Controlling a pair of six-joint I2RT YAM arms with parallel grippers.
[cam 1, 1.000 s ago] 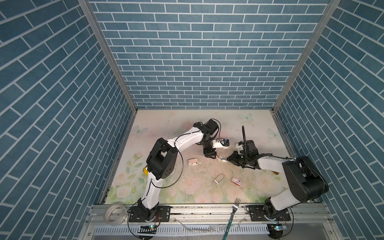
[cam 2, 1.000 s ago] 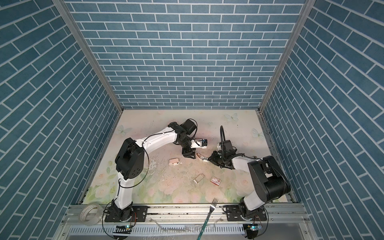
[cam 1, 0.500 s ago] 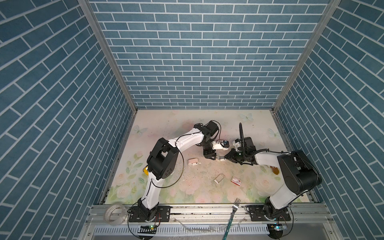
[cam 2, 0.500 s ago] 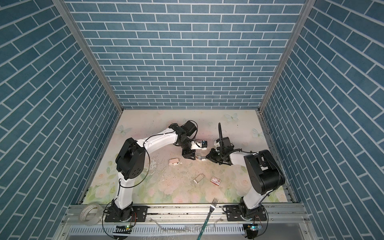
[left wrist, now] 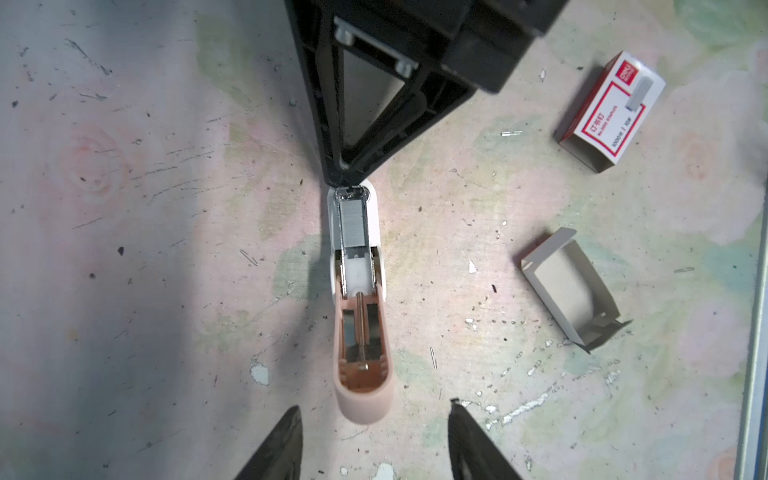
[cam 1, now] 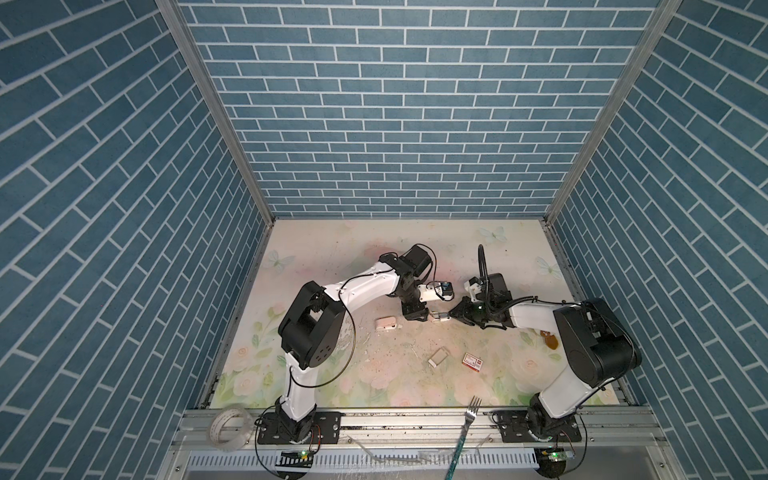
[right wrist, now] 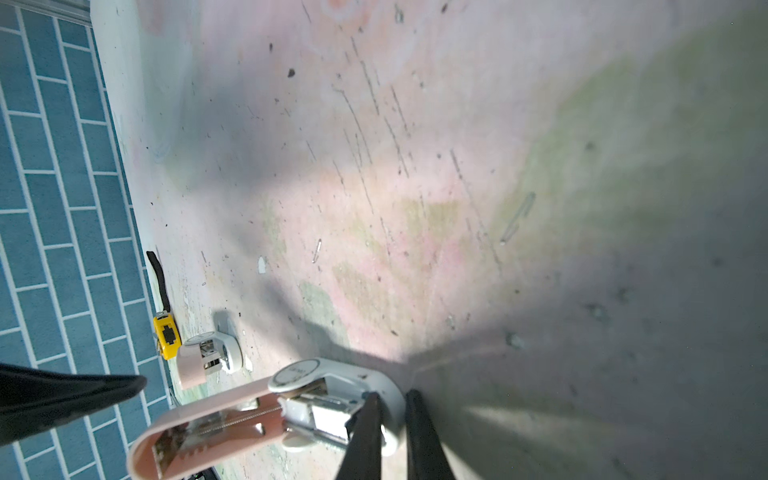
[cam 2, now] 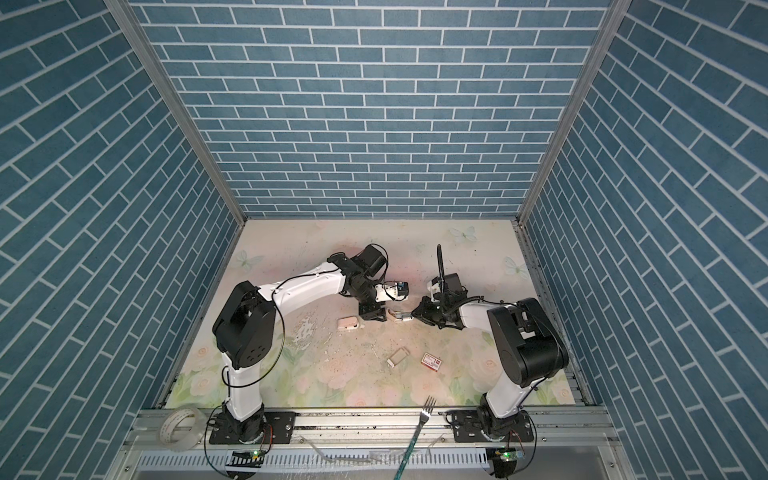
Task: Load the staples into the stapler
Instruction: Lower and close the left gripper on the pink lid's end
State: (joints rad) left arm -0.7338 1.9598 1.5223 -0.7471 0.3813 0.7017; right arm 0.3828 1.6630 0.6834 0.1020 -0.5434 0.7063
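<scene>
Staples (left wrist: 353, 222) seated as one silver strip in the channel of the stapler (left wrist: 360, 286), base flat on the table (left wrist: 166, 249), pink lid swung open. Right gripper (right wrist: 392, 401) narrow, tips nipping the stapler's white front rim; left gripper (left wrist: 376, 407) parted either side of the lid's end, clear of it, box (left wrist: 609, 112) and tray (left wrist: 569, 286) lying nearby
</scene>
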